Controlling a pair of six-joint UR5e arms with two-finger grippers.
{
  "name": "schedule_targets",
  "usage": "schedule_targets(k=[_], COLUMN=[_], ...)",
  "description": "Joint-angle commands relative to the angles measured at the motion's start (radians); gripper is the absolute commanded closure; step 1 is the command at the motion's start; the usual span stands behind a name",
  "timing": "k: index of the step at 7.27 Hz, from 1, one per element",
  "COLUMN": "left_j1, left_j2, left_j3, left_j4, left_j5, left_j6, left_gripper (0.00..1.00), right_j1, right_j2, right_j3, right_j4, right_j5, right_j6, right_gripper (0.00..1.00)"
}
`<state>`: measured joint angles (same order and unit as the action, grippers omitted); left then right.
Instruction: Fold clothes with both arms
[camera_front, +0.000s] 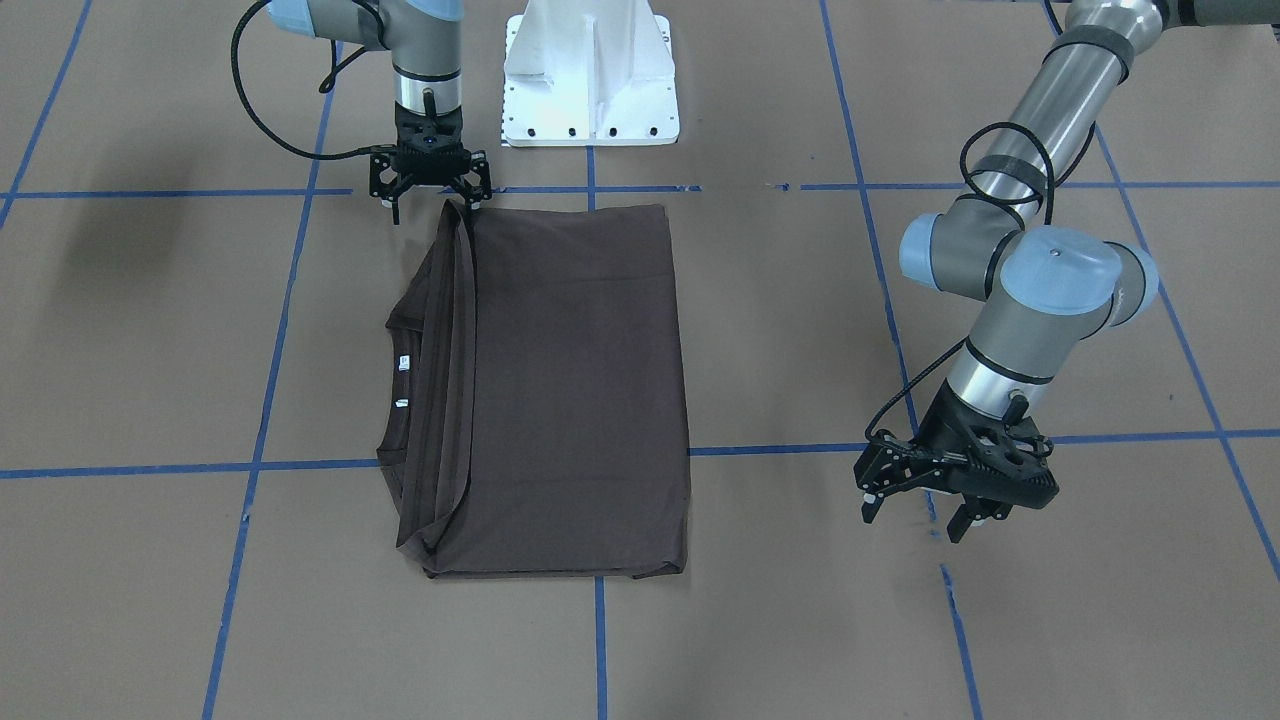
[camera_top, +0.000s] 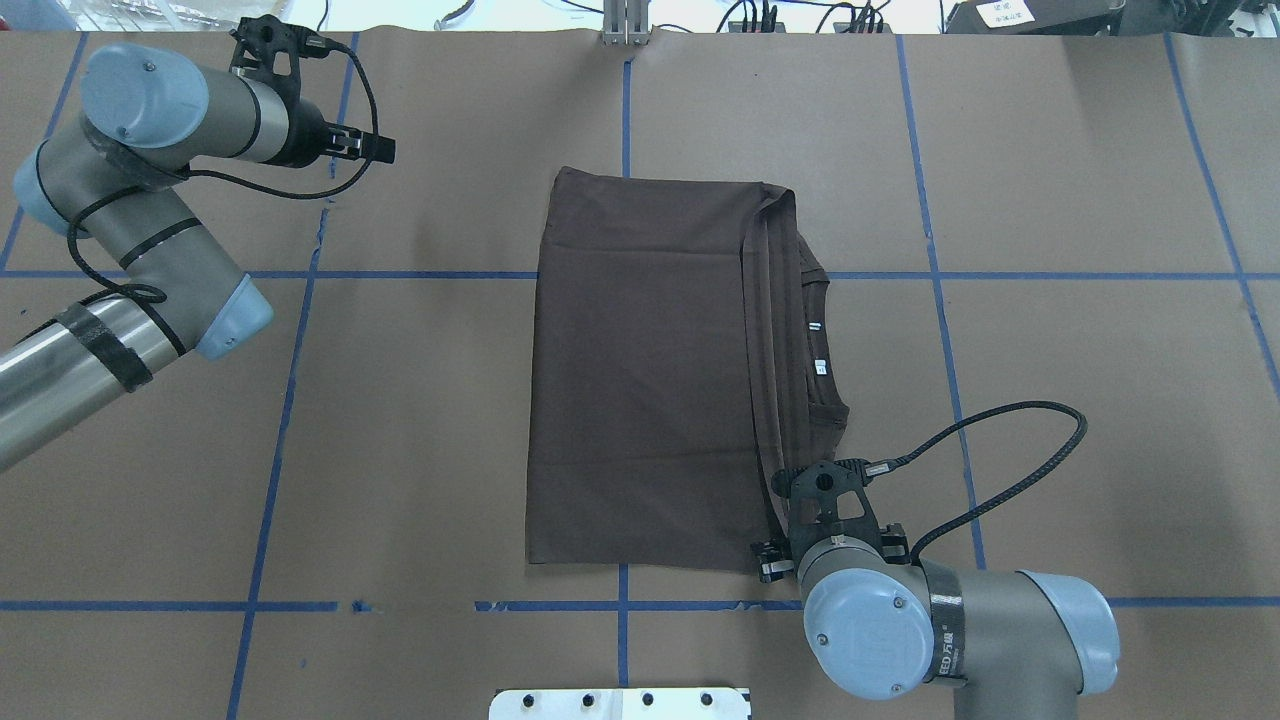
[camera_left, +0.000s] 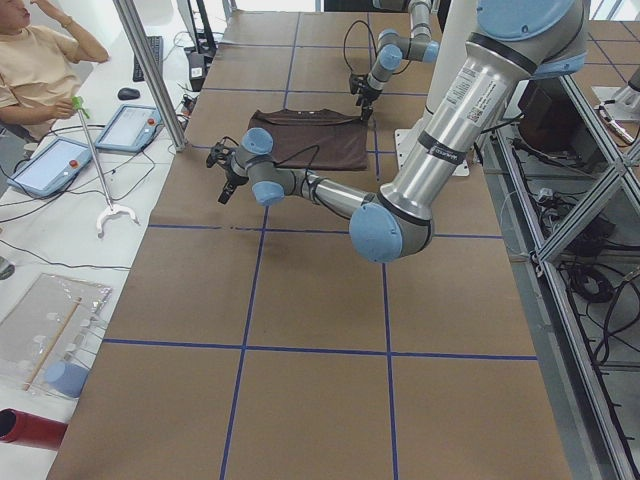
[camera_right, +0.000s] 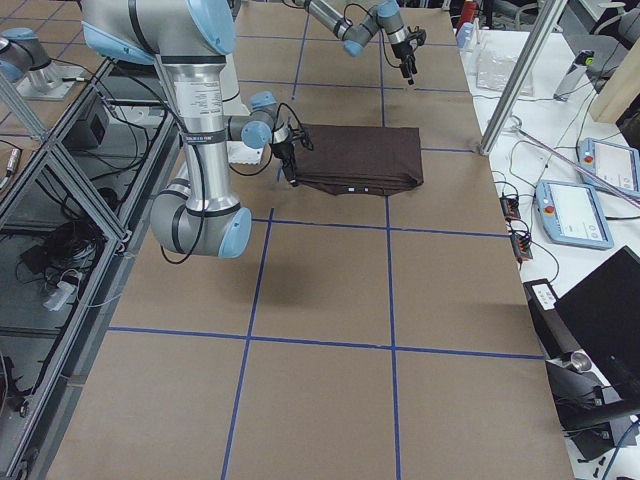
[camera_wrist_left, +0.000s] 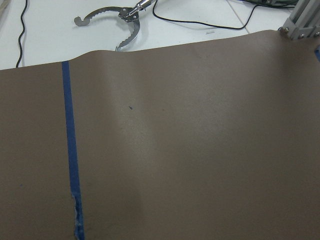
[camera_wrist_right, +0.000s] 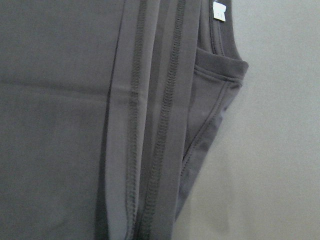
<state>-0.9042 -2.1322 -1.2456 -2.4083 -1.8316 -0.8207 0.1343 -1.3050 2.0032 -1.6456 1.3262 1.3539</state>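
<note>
Robotics laboratory. The bench (camera_left: 320, 400) is covered in brown paper marked with a blue tape grid (camera_front: 150, 470). The left arm (camera_top: 150, 250) and right arm (camera_top: 1000, 630) reach over it. On its operators' side are touch-screen pendants (camera_left: 132, 127), an aluminium post (camera_left: 150, 70) and a seated person (camera_left: 40, 70). On its robot side, an open aluminium frame (camera_right: 75, 172) stands over a cable bundle (camera_right: 60, 240).

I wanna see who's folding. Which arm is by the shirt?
The right arm: its fingers are at the shirt's corner; the left arm is far off.
</note>
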Motion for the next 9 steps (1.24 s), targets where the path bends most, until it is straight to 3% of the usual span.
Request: schedule_targets(k=[1,5,7,8,9], left_j1=[0.002,0.013,0.013,0.015,0.040], left_j2=[0.000,0.000,0.000,0.000,0.000], left_j3=[0.000,0.000,-0.021,-0.056,-0.096], left_j4=[0.000,-0.002,0.001,0.015,0.018], left_j5=[0.000,0.000,-0.002,-0.003,-0.006], left_j6=[0.000,-0.017,-0.018,-0.069,-0.172], left_gripper=[0.00,0.00,0.00,0.00,0.00], right_j1=[0.046,0.108,0.218,0.264,0.281], right_j2=[-0.003,-0.059,-0.056,-0.057,-0.097], right_j3=[-0.003,-0.004,0.005,0.032,0.046], right_j4=[-0.003,-0.005,0.010,0.060,0.211], right_j5=[0.024,0.057,0.152,0.192,0.235], right_j6=[-0.057,-0.079,-0.154,-0.160,-0.139], right_gripper=[0.00,0.00,0.00,0.00,0.00])
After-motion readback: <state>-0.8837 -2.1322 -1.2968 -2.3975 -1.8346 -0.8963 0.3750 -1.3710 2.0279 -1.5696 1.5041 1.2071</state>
